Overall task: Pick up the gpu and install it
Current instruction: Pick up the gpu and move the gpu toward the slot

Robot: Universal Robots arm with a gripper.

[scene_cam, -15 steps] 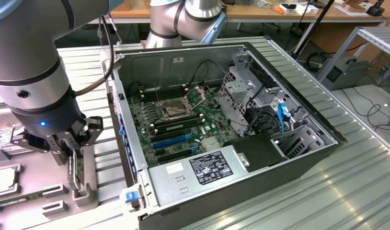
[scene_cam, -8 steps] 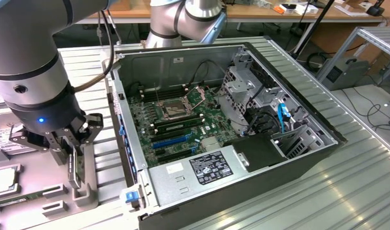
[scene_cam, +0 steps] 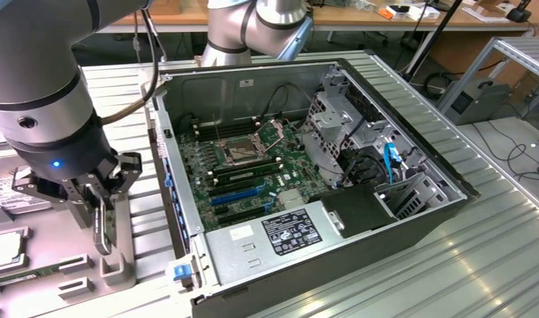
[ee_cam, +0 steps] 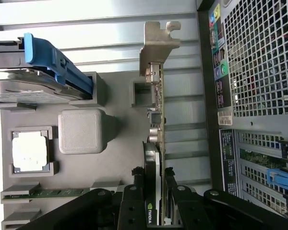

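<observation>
The gpu (scene_cam: 102, 225) is a thin black card held on edge over the grey parts tray (scene_cam: 49, 278) at the exterior view's left, just above its slotted stand (scene_cam: 116, 268). My gripper (scene_cam: 95, 204) is shut on it, one finger on each flat face. In the wrist view the gpu (ee_cam: 152, 158) runs edge-on between my gripper (ee_cam: 153, 194) fingers, and its silver end bracket (ee_cam: 159, 45) points away from me. The open computer case (scene_cam: 411, 126) lies at the exterior view's right. Its green motherboard (scene_cam: 195, 156) and blue expansion slots (scene_cam: 234, 196) are exposed.
On the tray lie a hard drive in a blue carrier (ee_cam: 43, 72), a square processor chip (ee_cam: 31, 151), a green memory stick (ee_cam: 43, 193) and a grey block (ee_cam: 81, 130). The case's perforated rear panel (ee_cam: 259, 62) stands close beside the card. A ribbed metal table (scene_cam: 481, 265) carries everything.
</observation>
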